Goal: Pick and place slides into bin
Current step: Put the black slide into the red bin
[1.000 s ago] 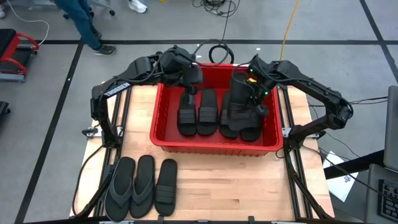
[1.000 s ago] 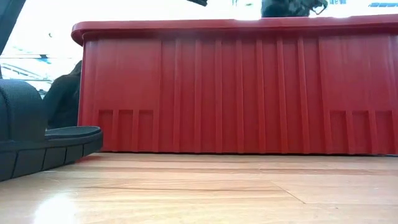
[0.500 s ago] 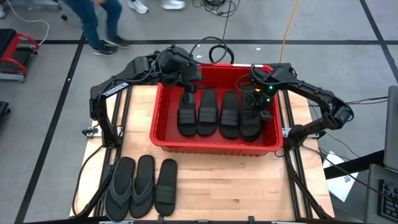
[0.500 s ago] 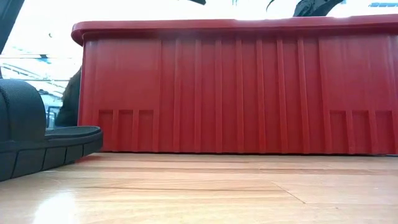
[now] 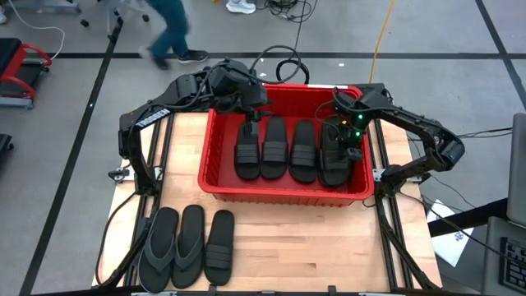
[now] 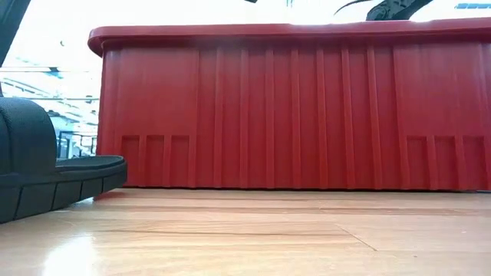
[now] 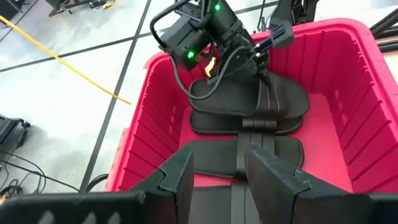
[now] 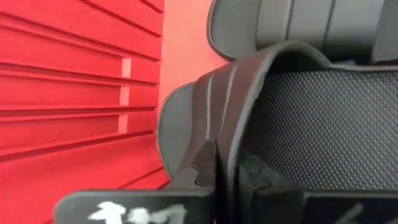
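The red bin (image 5: 283, 196) stands at the table's far middle with several black slides lying side by side on its floor. My right gripper (image 5: 349, 141) is low inside the bin's right end, shut on the rightmost slide (image 5: 333, 164). My left gripper (image 5: 249, 111) is open and hovers over the far end of the leftmost slide (image 5: 246, 152); the left wrist view shows its fingers (image 7: 180, 180) apart above the slides. A dark-grey flip-flop pair (image 5: 174, 247) and one more black slide (image 5: 219, 247) lie flat on the table's near left. My right gripper pinches the edge of the slide's ribbed band (image 8: 229, 140) between its two fingers (image 8: 208, 167). The fingers come from above, slanting down into the bin. The slide lies partly on top of the slide beside it, next to the right wall (image 8: 74, 93).
The bin's near wall (image 6: 291, 107) fills the low view, with a slide (image 6: 46, 169) at the left in front of it. Bare wooden table (image 5: 312, 247) lies near right of the bin. A person walks on the floor (image 5: 168, 33) beyond the table.
My right gripper has gone down and toward the table's right edge inside the bin. The slide it holds, which stood raised over the other slides, now lies as the rightmost one. The person beyond the table has walked toward the right.
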Tool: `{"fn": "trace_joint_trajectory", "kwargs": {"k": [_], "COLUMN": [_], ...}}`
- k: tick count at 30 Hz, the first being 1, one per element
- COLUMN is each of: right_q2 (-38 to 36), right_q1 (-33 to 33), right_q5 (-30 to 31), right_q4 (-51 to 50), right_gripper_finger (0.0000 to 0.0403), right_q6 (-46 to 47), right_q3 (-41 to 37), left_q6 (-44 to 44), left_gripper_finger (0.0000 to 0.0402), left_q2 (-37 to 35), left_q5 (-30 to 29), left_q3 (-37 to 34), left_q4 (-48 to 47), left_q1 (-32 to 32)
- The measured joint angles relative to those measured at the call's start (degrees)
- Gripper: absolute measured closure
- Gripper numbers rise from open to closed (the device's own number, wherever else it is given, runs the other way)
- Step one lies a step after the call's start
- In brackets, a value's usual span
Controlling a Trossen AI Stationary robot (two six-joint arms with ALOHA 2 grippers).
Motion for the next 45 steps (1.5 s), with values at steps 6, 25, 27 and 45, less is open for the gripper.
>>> {"fn": "trace_joint_trajectory", "kwargs": {"k": [6, 25, 27, 45], "right_q2": [-0.07, 0.04, 0.04, -5.57], "right_q1": [-0.01, 0.02, 0.02, 0.68], "right_q5": [0.20, 2.04, 2.03, 1.90], "right_q4": [2.00, 2.95, 2.41, -0.21], "right_gripper_finger": [0.0391, 0.0265, 0.0254, 0.0241], "right_q6": [1.75, 5.39, 5.39, 6.79], "right_q3": [-1.62, -1.69, -1.66, 14.48], "left_q6": [0.01, -0.02, 0.25, -4.23], "left_gripper_finger": [0.0266, 0.0266, 0.0266, 0.0266], "left_q2": [0.00, 0.02, 0.02, -1.86], "left_q5": [0.02, 0.09, 0.08, -0.50], "left_q3": [0.00, 0.00, 0.00, -0.11], "left_q4": [0.00, -0.33, -0.33, -5.03], "left_q1": [0.00, -0.04, 0.00, -0.23]}}
